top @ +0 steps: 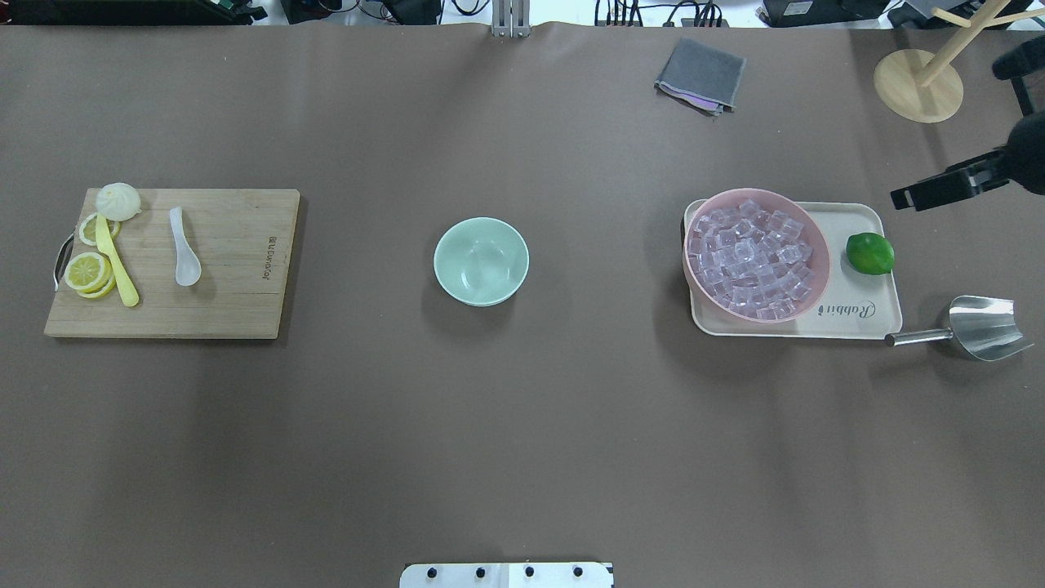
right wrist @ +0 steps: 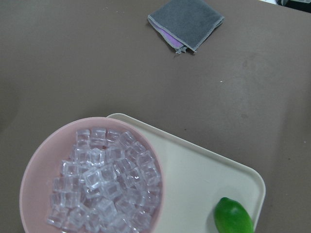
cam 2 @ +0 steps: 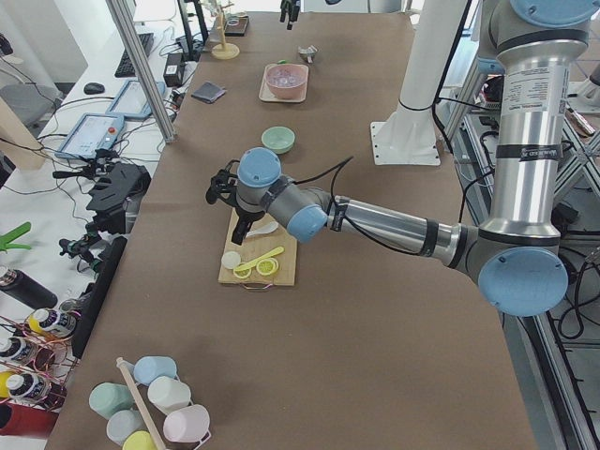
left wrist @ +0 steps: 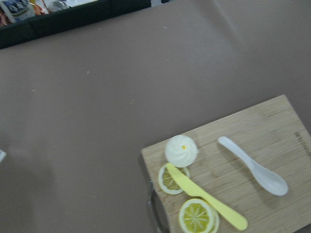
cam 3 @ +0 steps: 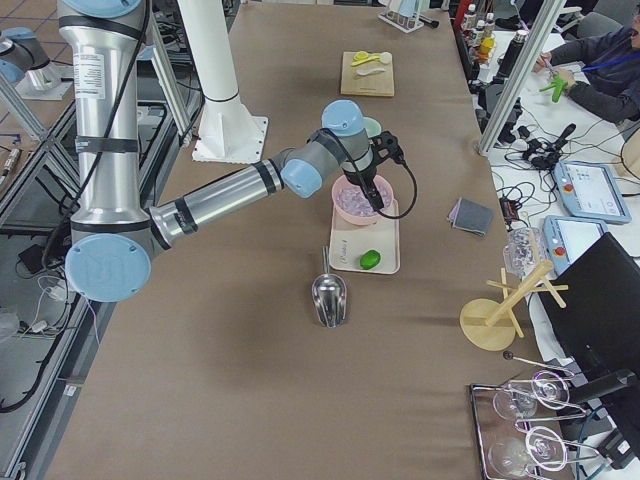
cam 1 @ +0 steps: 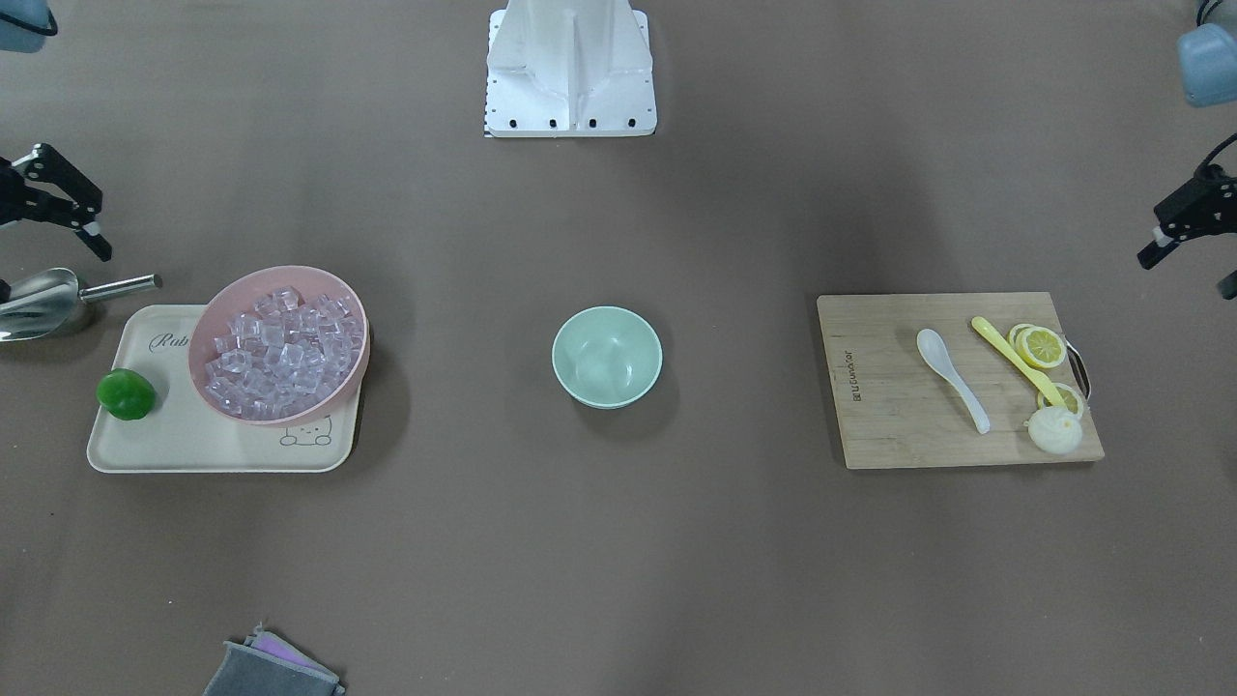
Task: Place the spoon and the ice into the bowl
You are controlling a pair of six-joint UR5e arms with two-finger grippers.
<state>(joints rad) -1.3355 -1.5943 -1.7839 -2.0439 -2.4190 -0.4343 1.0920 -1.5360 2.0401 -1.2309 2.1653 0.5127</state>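
The white spoon lies on a wooden cutting board, and it also shows in the left wrist view. The mint-green bowl stands empty at the table's middle. Clear ice cubes fill a pink bowl and also show in the right wrist view. My left gripper hovers open beyond the board's outer end. My right gripper hovers open above the tray. Neither gripper holds anything.
The pink bowl sits on a cream tray with a green lime. A metal scoop lies beside the tray. A yellow utensil, lemon slices and a bun share the board. A grey cloth lies at the far side.
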